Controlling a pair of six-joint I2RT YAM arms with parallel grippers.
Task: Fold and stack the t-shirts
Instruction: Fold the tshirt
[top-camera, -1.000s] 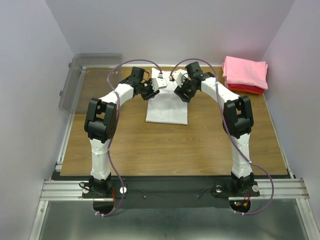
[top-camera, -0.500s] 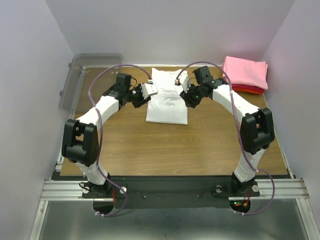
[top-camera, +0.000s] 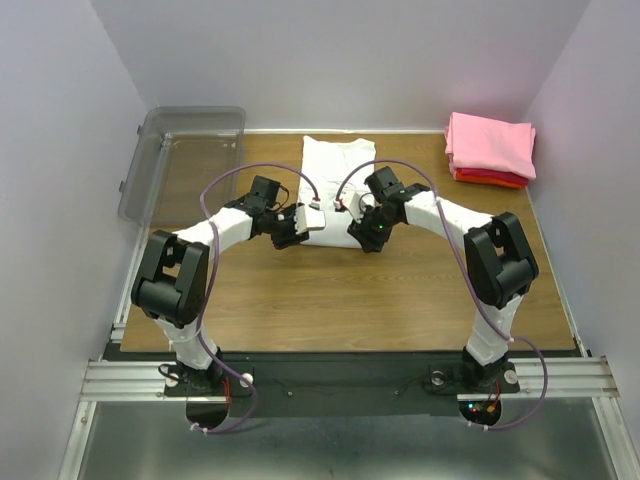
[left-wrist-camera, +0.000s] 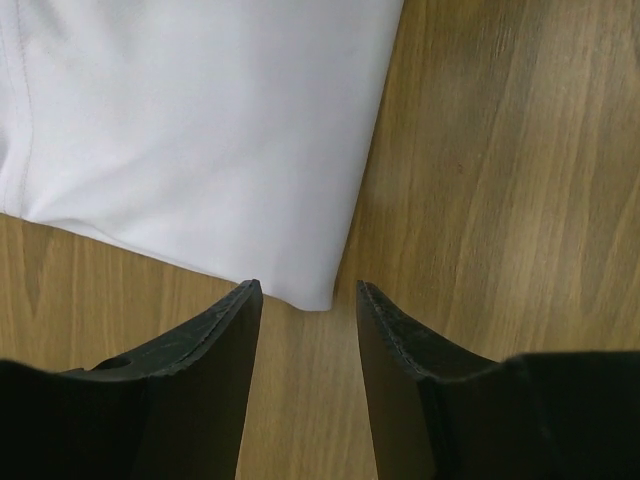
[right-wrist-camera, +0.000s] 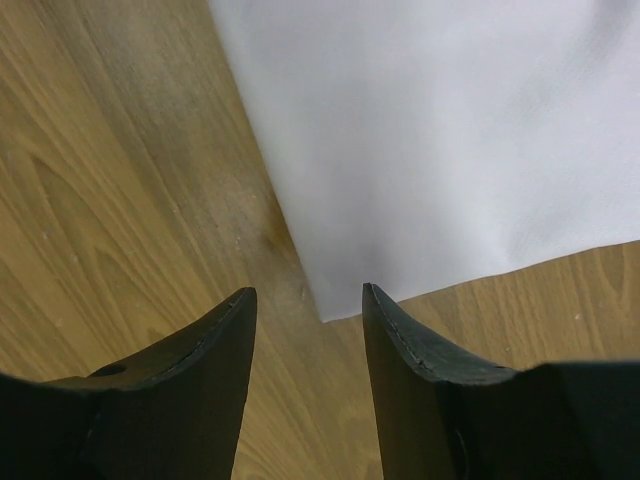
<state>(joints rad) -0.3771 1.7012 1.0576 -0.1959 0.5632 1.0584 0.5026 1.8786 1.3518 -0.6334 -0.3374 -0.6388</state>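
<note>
The white t-shirt lies flat on the wooden table, its long side running away from me. My left gripper is open at the shirt's near left corner. In the left wrist view that gripper has the corner of the white t-shirt just between its fingertips, not pinched. My right gripper is open at the near right corner. In the right wrist view that gripper has the corner of the white t-shirt between its tips. The folded pink t-shirt lies on the folded red t-shirt at the back right.
A clear grey plastic bin stands at the back left corner, partly off the table. Grey walls close in the back and both sides. Bare wooden table lies between the white shirt and the arm bases.
Both grippers have moved from the far part of the white shirt back toward me to its near corners. The shirt's far half is now uncovered and lies flat.
</note>
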